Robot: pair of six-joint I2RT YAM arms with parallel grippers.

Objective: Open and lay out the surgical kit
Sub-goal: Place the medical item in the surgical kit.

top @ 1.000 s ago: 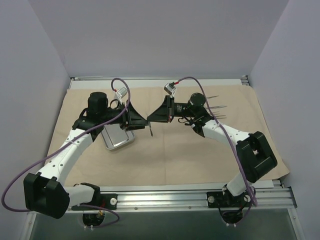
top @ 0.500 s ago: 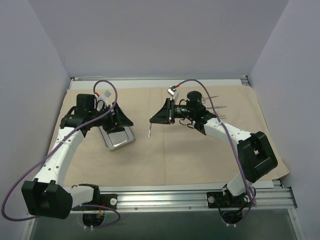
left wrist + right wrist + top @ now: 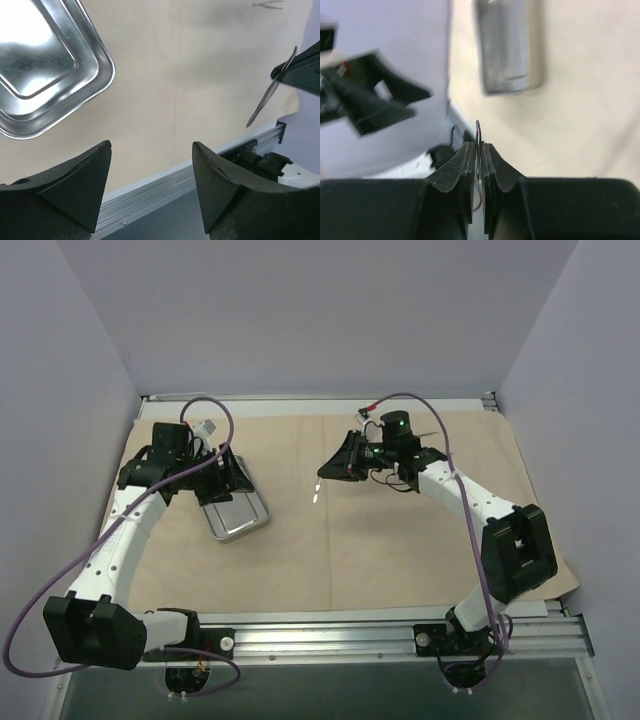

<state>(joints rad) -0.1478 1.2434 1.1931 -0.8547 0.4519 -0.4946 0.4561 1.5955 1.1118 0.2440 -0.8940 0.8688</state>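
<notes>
Right tool of mine is clenched on a thin metal instrument above the cloth wrap, left tool released near the steel tray; next, I think, I should lower and lay it flat.

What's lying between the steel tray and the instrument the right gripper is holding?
Only bare tan cloth lies between the steel tray and the thin instrument pinched in the right gripper; the top view shows this.
</notes>
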